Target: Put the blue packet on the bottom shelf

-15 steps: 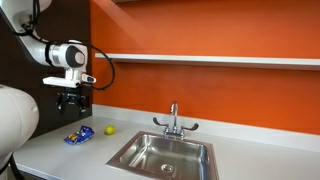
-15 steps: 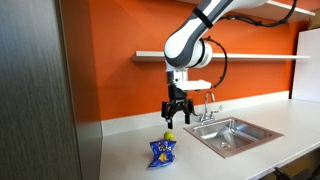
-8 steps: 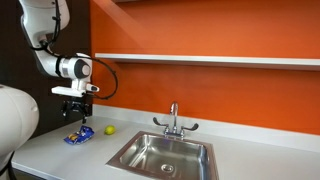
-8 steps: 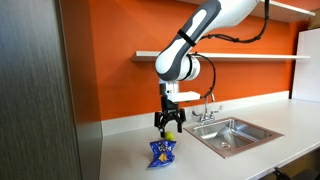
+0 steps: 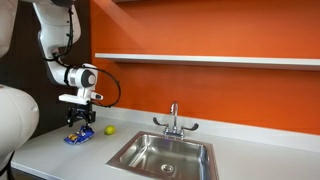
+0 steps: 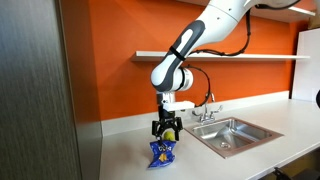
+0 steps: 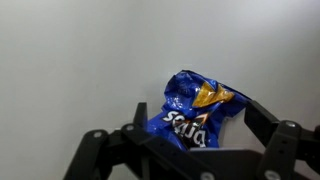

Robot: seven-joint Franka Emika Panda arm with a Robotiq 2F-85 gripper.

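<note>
While the blue packet (image 5: 78, 136) lay crumpled on the white counter (image 5: 250, 150), the arm's gripper (image 5: 77, 120) hung straight above it, fingers pointing down. In both exterior views the packet sat directly under the claw, with only a thin gap between the two. Whether a fingertip had already met the foil could not be told.

From the wrist view, the packet (image 7: 190, 108) filled the space between the two dark fingers (image 7: 140, 112), slightly to the far side of the line joining their tips. Its crumpled body seemed to run roughly near to far, across the line on which the claw would close, though the folds made that axis hard to call. The gripper (image 7: 194, 112) stood spread wide, the jaws well apart and clasping nothing.

A small yellow-green ball (image 5: 109, 129) rested on the counter just to the right of the packet, nearer the orange wall. In an exterior view the ball (image 6: 171, 134) showed close behind the gripper (image 6: 163, 130), above the packet (image 6: 162, 152).

Judged from this, a short straight drop and a squeeze would take the packet, provided the fingers cleared the ball. The bottom shelf (image 5: 200, 59), a long white board on the orange wall, ran well above and behind the counter, so a lift up and away to the far side would be needed after the grasp. In an exterior view the bottom shelf (image 6: 250, 56) passed behind the arm.
</note>
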